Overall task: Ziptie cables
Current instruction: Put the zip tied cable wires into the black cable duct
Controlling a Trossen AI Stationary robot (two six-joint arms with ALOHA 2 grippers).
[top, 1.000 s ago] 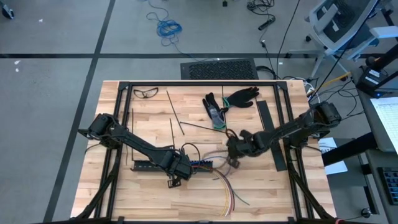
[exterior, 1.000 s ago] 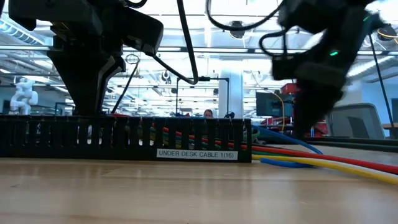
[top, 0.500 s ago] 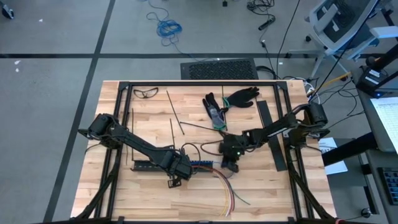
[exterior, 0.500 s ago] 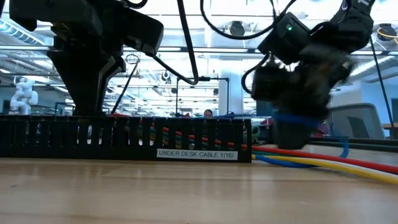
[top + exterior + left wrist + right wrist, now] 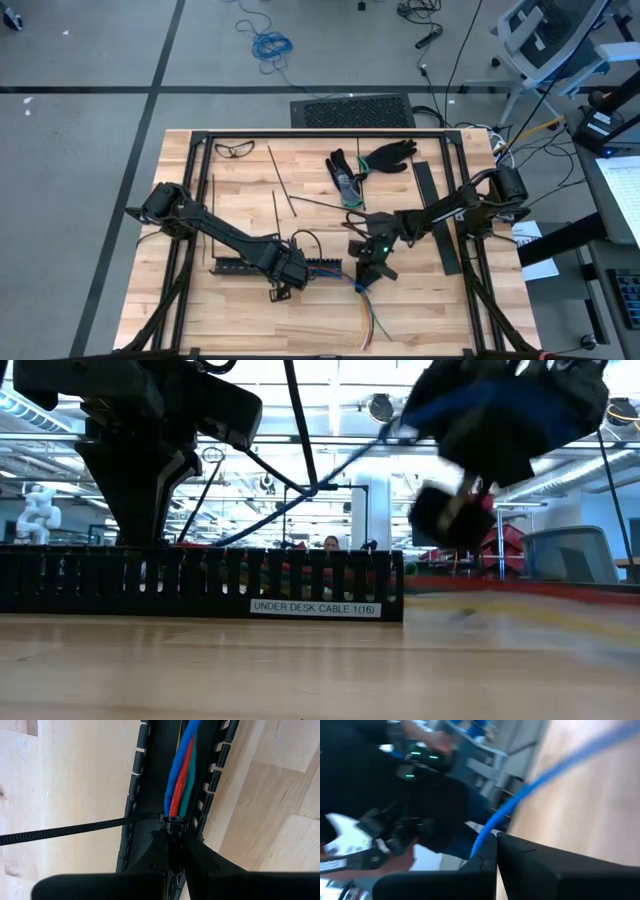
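The cables (image 5: 352, 283) lie low in the frame's centre, running through the black slotted rail (image 5: 230, 267). The left gripper (image 5: 172, 837) pinches a ziptie (image 5: 75, 827) looped around them. The right gripper (image 5: 496, 851) is clamped, apparently on a blue wire. They look limp and light; grip near the rail.

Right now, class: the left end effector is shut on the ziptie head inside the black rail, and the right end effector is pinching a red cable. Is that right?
One error: the right end effector pinches a blue cable, not red, as the right wrist view shows. The left end effector is shut on the ziptie head in the rail.
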